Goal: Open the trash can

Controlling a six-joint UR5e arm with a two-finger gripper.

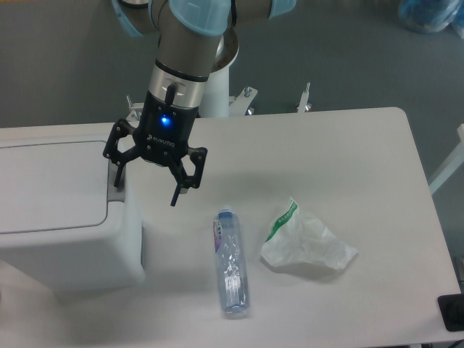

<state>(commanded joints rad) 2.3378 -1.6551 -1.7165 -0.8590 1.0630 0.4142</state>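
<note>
The trash can (65,239) is a large white boxy bin at the left of the table, with a flat lid (51,188) lying closed and a grey push tab (116,190) at its right edge. My gripper (145,190) hangs over the bin's right edge, open and empty. Its left finger (116,177) points down at the grey tab, and its right finger (176,196) hangs off the bin's side above the table. I cannot tell whether the left finger touches the tab.
A clear plastic bottle with a blue cap (230,262) lies on the white table (348,145) right of the bin. A crumpled white bag with green print (304,243) lies further right. A dark object (452,312) sits at the table's bottom right corner.
</note>
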